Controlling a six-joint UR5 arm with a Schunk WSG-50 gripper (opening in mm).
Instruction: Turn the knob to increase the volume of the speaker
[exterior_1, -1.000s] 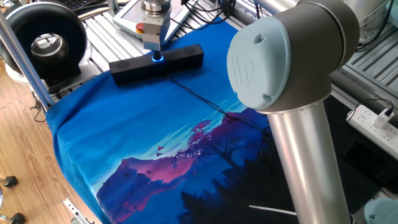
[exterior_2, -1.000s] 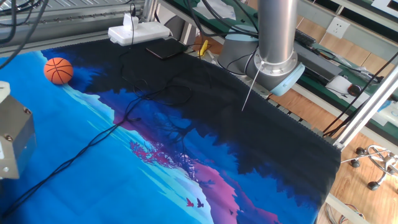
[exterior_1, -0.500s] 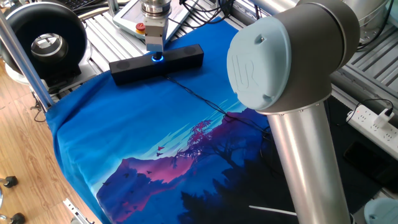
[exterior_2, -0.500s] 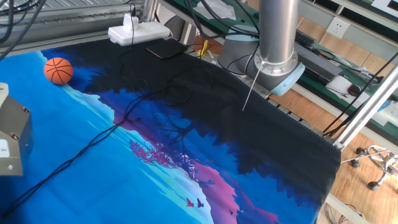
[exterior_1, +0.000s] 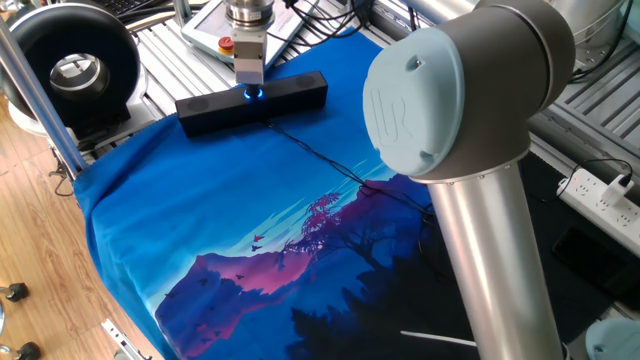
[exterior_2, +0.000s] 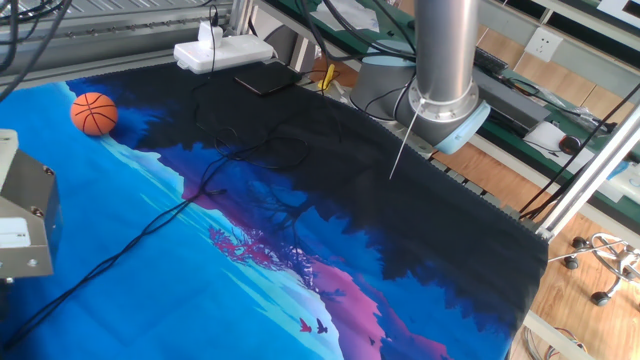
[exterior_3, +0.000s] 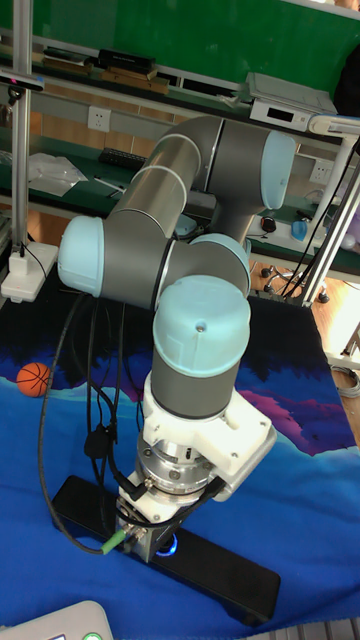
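The speaker (exterior_1: 290, 97) is a long black bar lying at the far edge of the blue cloth; it also shows low in the tall fixed view (exterior_3: 230, 585). At its middle the knob (exterior_1: 252, 94) glows blue. My gripper (exterior_1: 248, 82) comes straight down onto the knob, its narrow tip meeting the blue glow, and it looks shut on the knob. In the tall fixed view the wrist covers the fingers, and only the knob's glow (exterior_3: 172, 546) shows beneath it.
A large black ring-shaped device (exterior_1: 75, 65) stands left of the speaker. A white pendant with a red button (exterior_1: 225, 43) lies behind it. The speaker's thin cable (exterior_1: 330, 165) runs across the cloth. An orange ball (exterior_2: 93, 113) and a power strip (exterior_2: 222, 50) sit at the far side.
The gripper has turned about its own axis while staying over the knob; its housing shows a different face in the other fixed view. The speaker has not moved.
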